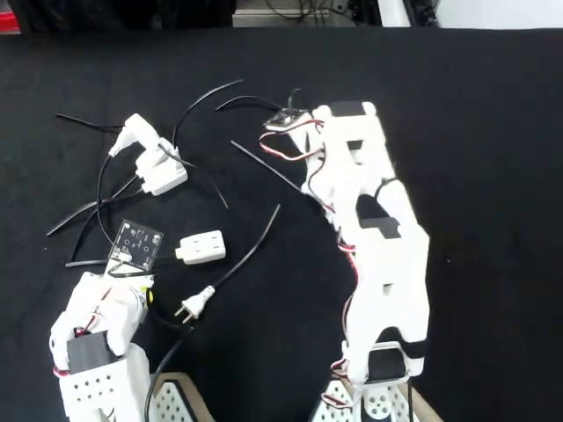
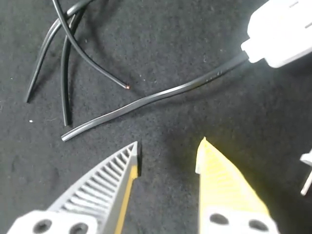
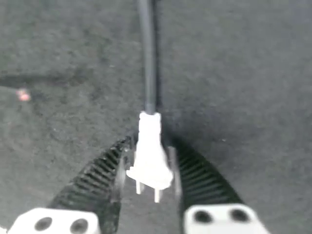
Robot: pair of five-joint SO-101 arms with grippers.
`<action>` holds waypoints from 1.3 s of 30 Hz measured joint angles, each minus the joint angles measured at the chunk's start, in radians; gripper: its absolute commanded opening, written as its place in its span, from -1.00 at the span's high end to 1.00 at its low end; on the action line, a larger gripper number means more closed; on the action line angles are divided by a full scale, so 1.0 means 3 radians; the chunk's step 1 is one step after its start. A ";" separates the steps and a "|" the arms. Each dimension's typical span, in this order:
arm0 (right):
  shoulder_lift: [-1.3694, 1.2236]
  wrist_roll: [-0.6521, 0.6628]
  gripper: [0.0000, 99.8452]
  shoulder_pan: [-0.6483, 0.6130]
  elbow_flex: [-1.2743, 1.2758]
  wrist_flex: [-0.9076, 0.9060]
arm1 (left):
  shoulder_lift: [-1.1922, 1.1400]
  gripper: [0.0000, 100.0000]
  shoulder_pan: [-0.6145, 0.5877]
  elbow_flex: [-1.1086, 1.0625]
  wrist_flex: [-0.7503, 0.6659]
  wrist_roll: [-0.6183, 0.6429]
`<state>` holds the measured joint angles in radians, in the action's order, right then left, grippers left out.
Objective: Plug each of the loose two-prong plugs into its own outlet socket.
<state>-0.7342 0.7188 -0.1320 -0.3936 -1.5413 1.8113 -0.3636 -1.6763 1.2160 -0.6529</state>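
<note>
Right claw (image 3: pixel 148 142): pinching a white plug (image 3: pixel 148 158), its black cord trailing away.
Left claw (image 2: pixel 168 142): spread above the black surface (image 2: pixel 161 48).
Socket (image 2: pixel 282 29): near the left claw, untouched.

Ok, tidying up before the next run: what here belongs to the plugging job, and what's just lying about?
Job: held plug in right end effector; loose plug on the table; free outlet socket; white plug-and-socket cluster; open left end effector.
Lying about: stray black wires.
</note>
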 measured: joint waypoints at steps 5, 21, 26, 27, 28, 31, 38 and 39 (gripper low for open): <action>0.0020 0.0061 0.35 -0.0102 -0.0046 -0.0292 | 0.0000 0.61 0.0000 0.0000 0.0000 0.0000; -0.0015 0.0767 0.36 0.0113 -0.0327 -0.0465 | 0.0000 0.61 0.0000 0.0000 0.0000 0.0000; -0.0297 0.0808 0.62 0.0118 -0.0593 -0.0430 | 0.0000 0.61 0.0000 0.0000 0.0000 0.0000; -0.0348 0.0808 0.68 0.0133 -0.0680 -0.0430 | 0.0000 0.61 0.0000 0.0000 0.0000 0.0000; -0.0399 0.0808 0.73 0.0148 -0.0757 -0.0430 | 0.0000 0.61 0.0000 0.0000 0.0000 0.0000; -0.0542 0.0808 0.79 0.0199 -0.0982 -0.0425 | 0.0000 0.61 0.0000 0.0000 0.0000 0.0000; -0.0644 0.0808 0.98 0.0210 -0.1043 -0.0440 | 0.0000 0.61 0.0000 0.0000 0.0000 0.0000; -0.0660 0.0808 0.97 0.0210 -0.1054 -0.0445 | 0.0000 0.61 0.0000 0.0000 0.0000 0.0000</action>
<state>-0.9321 0.9613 -0.0690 -0.7096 -1.6747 1.8113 -0.3636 -1.6763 1.2160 -0.6529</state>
